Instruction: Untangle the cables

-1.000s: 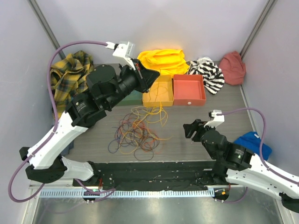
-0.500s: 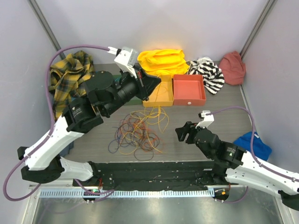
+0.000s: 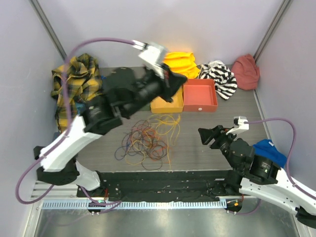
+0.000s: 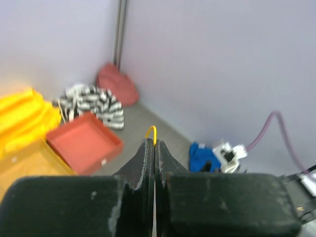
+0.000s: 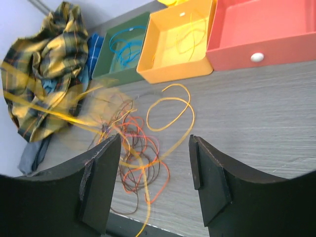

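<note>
Though thin, cables (image 3: 144,141) a multicoloured tangle.

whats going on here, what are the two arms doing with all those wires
Two robot arms are working on a tangle of cables lying on the table. The left claw is shut on a thin yellow cable and raised high, up near the orange tray. The right claw is open and empty, above the table and facing the pile. Most of the loops are not yet separated.
</note>
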Controlling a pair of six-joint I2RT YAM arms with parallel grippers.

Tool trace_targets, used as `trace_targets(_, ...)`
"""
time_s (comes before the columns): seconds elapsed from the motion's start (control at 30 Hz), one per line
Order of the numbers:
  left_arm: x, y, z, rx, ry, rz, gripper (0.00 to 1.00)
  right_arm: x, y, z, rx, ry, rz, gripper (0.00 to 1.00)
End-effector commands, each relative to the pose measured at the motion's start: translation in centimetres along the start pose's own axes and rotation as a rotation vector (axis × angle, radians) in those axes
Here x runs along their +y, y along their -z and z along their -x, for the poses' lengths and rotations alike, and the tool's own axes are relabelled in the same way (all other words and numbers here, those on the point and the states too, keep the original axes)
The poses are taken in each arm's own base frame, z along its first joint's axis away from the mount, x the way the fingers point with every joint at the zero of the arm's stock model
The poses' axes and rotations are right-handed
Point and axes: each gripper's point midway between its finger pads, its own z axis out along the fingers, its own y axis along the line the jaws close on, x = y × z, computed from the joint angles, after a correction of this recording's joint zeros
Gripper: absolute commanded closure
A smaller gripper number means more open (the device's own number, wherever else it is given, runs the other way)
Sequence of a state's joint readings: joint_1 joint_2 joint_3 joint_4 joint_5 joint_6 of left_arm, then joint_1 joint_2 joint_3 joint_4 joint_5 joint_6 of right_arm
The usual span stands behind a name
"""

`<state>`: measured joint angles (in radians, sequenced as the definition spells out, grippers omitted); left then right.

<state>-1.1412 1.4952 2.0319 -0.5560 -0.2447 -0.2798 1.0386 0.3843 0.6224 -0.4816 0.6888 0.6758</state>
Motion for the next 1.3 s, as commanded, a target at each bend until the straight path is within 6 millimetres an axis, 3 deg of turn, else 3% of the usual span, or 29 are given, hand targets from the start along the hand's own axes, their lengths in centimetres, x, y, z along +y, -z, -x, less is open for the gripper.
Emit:
trace_targets(0.0, 0.5, 7.5, 10.8, -0.325, 0.03, -0.017, 1.0, -1.2, 0.1, 0.6, -0.014, 0.033, -0.069, 0.35)
trace_targets(0.07, 0.8, 7.1, 9.2, -0.29, 0.032, -0.009, 1.0, -1.3, 0.0, 0.0, -0.003, 0.024, -0.068, 0.35)
trace_targets(0.17, 2.2, 5.0, 2.4, -0.127, 0.021, 0.053, 1.0, -1.6, -0.2, -0.8, 0.011, 0.031, -0.073, 0.36)
trace_targets(0.2, 2.9, 4.0, -1.3, -0.044, 0.01, 0.077, 1.0, -1.7, -0.2, -1.1, 0.02, 0.036, -0.072, 0.36)
trace_targets(0.33, 4.5, 4.6, -5.5, 0.023, 0.031, 0.126, 1.0, -1.8, -0.3, -1.3, 0.026, 0.047, -0.077, 0.35)
trace_targets(0.5, 4.9, 4.8, -2.8, -0.039, -0.01, 0.158, 1.0, -1.5, -0.8, -1.6, 0.031, 0.06, -0.079, 0.35)
trace_targets(0.53, 4.7, 5.0, -1.3, -0.069, -0.008, 0.155, 1.0, -1.4, -0.8, -1.5, 0.03, 0.056, -0.075, 0.35)
trace_targets(0.73, 3.9, 3.3, 0.6, -0.103, -0.029, 0.147, 1.0, -1.1, -0.9, -1.8, 0.033, 0.044, -0.061, 0.35)
trace_targets(1.0, 3.2, 3.3, 5.8, -0.236, -0.034, 0.141, 1.0, -1.3, -0.6, -2.1, 0.038, 0.033, -0.047, 0.34)
trace_targets(1.13, 2.5, 2.2, 5.3, -0.212, -0.032, 0.113, 1.0, -0.6, -0.5, -2.0, 0.03, 0.004, 0.003, 0.31)
trace_targets(1.27, 2.1, 1.2, 3.1, -0.144, -0.036, 0.095, 1.0, 2.7, 0.6, 0.3, -0.027, -0.059, 0.179, 0.28)
